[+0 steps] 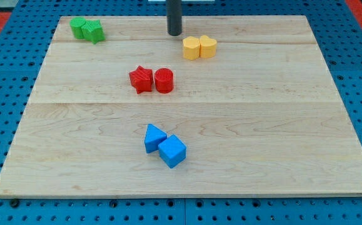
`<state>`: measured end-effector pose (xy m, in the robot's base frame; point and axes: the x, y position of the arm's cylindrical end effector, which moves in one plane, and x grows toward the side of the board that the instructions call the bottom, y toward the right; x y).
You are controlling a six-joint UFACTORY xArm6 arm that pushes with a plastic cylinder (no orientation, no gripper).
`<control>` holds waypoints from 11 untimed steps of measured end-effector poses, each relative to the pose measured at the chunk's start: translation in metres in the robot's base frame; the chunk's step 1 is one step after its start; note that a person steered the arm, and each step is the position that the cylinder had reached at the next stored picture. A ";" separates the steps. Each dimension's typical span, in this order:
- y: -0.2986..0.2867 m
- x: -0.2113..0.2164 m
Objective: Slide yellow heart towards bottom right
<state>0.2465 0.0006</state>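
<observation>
The yellow heart (208, 46) sits near the view's top, right of centre, touching a yellow hexagon-like block (191, 48) on its left. My tip (174, 34) stands on the board just up and left of the yellow pair, a short gap from the hexagon-like block, not touching it. The rod rises out of the view's top.
A red star (141, 80) and red cylinder (164, 80) sit together at centre left. A blue triangular block (154, 137) and blue cube (172, 151) sit at lower centre. Two green blocks (86, 29) sit at the top left corner of the wooden board (281, 125).
</observation>
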 end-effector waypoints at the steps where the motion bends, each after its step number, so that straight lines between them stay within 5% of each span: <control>1: 0.050 0.036; 3: 0.093 0.153; 5: 0.091 0.115; 6: 0.098 0.190; 8: 0.083 0.112; 10: 0.112 0.198; 11: 0.077 0.133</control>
<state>0.3792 0.0778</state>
